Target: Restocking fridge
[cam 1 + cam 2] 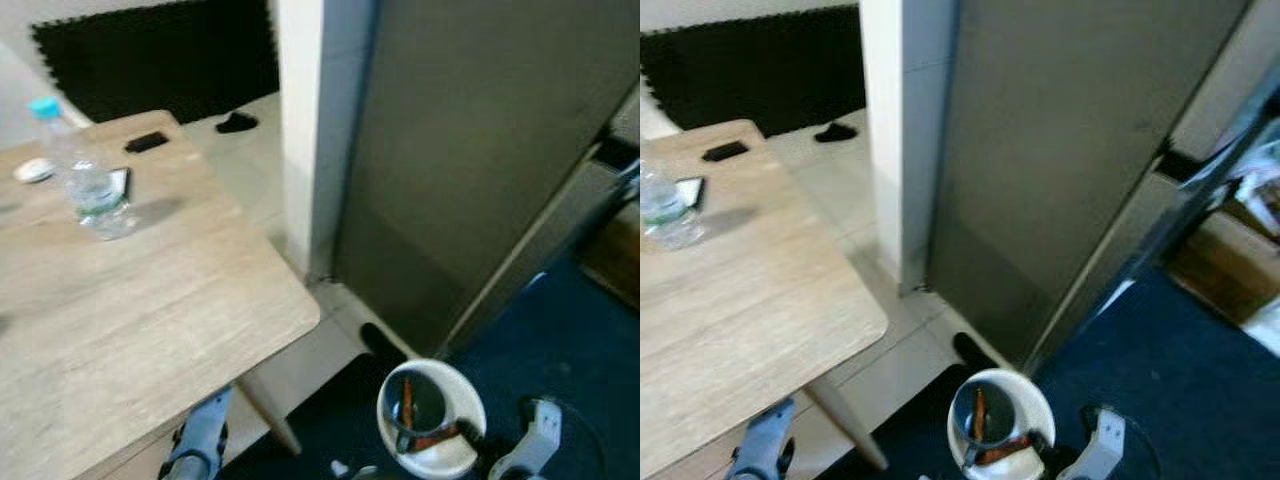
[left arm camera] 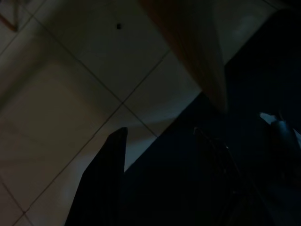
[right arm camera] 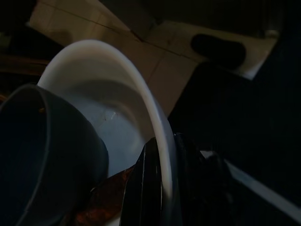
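Right wrist view: my right gripper (image 3: 162, 188) clamps the round white bowl (image 3: 117, 84) rim, short of the closed grey fridge door (image 1: 470, 150); loading remains, left gripper (image 2: 160, 179) idle, fingers apart.

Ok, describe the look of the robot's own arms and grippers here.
The left arm is a silvery, light blue-grey tube ending in a dark joint. The left gripper has two long, flat black fingers with tapered tips. The right arm shows a pale silver bracket. The right gripper has glossy black fingers; no cables or markings can be made out.
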Robot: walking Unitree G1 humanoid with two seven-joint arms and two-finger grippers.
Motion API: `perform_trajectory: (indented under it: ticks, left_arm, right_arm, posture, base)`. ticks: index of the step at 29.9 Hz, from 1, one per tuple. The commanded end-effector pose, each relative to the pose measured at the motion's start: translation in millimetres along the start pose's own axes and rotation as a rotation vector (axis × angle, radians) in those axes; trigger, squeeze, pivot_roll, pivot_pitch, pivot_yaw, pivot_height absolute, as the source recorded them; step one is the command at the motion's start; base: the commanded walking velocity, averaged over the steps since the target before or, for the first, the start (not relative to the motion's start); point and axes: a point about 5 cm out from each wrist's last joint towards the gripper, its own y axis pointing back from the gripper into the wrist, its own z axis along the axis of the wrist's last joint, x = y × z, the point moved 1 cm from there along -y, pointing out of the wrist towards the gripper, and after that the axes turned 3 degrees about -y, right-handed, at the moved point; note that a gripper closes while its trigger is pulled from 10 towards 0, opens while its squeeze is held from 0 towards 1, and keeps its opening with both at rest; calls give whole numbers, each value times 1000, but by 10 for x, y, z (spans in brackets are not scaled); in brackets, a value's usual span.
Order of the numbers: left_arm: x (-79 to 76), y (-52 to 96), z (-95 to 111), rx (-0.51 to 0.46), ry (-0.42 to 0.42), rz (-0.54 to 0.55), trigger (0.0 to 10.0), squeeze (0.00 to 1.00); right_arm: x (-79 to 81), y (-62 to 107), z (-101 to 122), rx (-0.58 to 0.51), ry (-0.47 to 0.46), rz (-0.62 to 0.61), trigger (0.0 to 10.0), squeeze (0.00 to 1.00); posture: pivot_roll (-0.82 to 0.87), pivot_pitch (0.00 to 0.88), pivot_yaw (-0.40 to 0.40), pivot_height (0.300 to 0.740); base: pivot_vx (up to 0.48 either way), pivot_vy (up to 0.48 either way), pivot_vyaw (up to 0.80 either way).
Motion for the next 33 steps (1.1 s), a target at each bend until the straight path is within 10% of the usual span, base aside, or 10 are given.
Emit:
perform_trajectory:
  ticks: [1, 33]
  left_arm:
    - [-36, 9, -27, 13, -4, -9, 10000, 0]
    - [-33, 9, -46, 25, -10, -12, 10000, 0]
  right_arm:
    - [-29, 21, 29, -8, 13, -7, 10000, 0]
    - [-43, 28, -6, -1, 11, -13, 10000, 0]
  posture:
    - [-21, 92, -55, 740]
    - [-22, 89, -52, 740]
  base:
    - [0, 0, -738]
    - [0, 0, -735]
